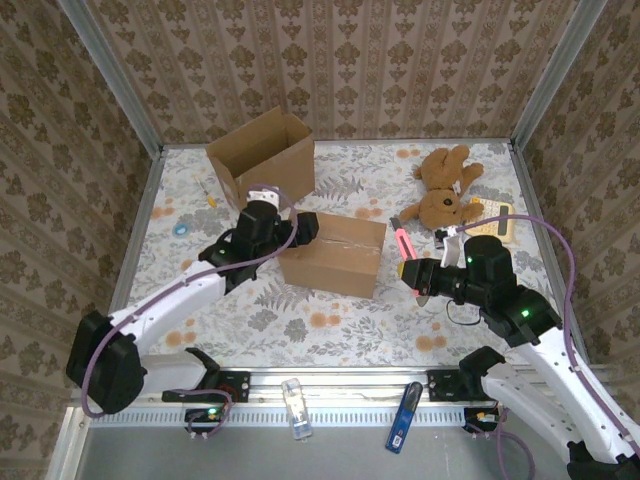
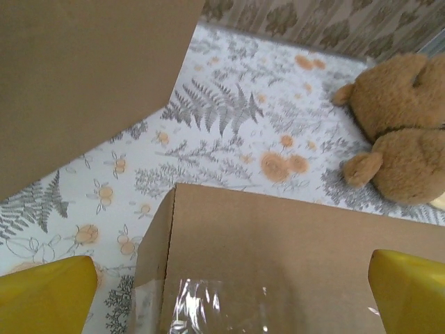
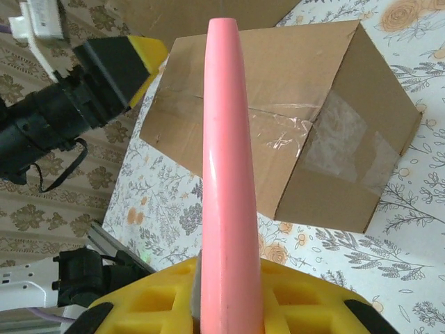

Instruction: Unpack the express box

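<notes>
At centre frame of the overhead view, the sealed express box [image 1: 335, 255] sits on the flower-patterned bench [image 1: 330, 330]. Its flaps are closed under clear tape [image 3: 278, 132] that runs along the top seam and down one end. The left tool [image 1: 303, 232] stands spread wide at the box's left end and grips nothing. Its wrist view shows a yellow finger [image 2: 45, 296] at each lower corner of the frame with the carton's edge between them. That placement looks meant to brace the box so it cannot slide under a cut.

Just right of the box, the right tool [image 1: 420, 272] is clamped narrow on a pink knife [image 1: 404, 243]. In its wrist view the handle points straight up the frame toward the taped seam, seemingly aligned so the tip can be drawn along the tape. The knife is near the carton but apart from it, and whether a blade is extended cannot be told. With the tape unbroken, the unpacking appears to be at its first step.

A second carton [image 1: 262, 150] stands open in the upper left, and a teddy bear [image 1: 445, 190] lies in the upper right, well clear of the work.

No brand, address label or printing can be read on either carton; every face in view is plain brown card.
</notes>
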Motion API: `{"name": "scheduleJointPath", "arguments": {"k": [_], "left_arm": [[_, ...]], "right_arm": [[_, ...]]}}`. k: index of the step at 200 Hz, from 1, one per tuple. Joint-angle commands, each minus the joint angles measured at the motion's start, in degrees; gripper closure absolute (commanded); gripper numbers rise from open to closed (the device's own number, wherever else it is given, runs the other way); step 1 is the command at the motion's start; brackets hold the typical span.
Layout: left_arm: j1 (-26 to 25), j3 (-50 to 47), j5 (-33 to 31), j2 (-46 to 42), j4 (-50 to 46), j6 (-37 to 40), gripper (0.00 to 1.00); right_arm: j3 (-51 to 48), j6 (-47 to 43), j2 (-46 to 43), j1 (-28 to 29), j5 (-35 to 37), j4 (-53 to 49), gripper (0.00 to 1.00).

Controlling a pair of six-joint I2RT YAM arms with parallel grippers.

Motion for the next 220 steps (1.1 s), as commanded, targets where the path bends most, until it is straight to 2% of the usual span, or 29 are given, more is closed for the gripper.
{"name": "scheduleJointPath", "arguments": {"k": [1, 58, 104, 128, 167, 193, 220], "left_arm": [[0.08, 0.28, -1.81, -0.85, 1.47, 1.91, 0.0], [0.16, 1.85, -1.34, 6.49, 5.98, 3.32, 0.0], [-0.56, 1.2, -3.09, 7.41, 6.83, 3.79, 0.0], [-1.33, -0.8, -4.87, 7.13, 6.64, 3.5, 0.0], [-3.5, -4.39, -8.8, 7.02, 5.96, 2.7, 0.0], [-4.45, -6.31, -10.61, 7.43, 6.65, 2.08, 0.0], [-4.94, -6.76, -11.12, 8.09, 6.74, 2.11, 0.0]], "right_arm": [[-0.67, -0.12, 0.16, -0.43, -1.05, 1.74, 1.0], [-0.9, 0.58, 1.14, -0.4, -1.56, 3.64, 1.0], [-1.36, 1.79, 0.5, -0.4, -1.69, 3.65, 1.0], [-0.95, 3.7, 0.99, -0.4, -0.7, 2.3, 1.0], [0.89, 6.77, 2.86, -0.5, 1.24, -6.11, 1.0], [0.74, 6.18, 3.25, -1.1, 0.18, -8.01, 1.0], [-0.53, 5.45, 4.65, -2.24, -4.97, -5.81, 1.0]]}}
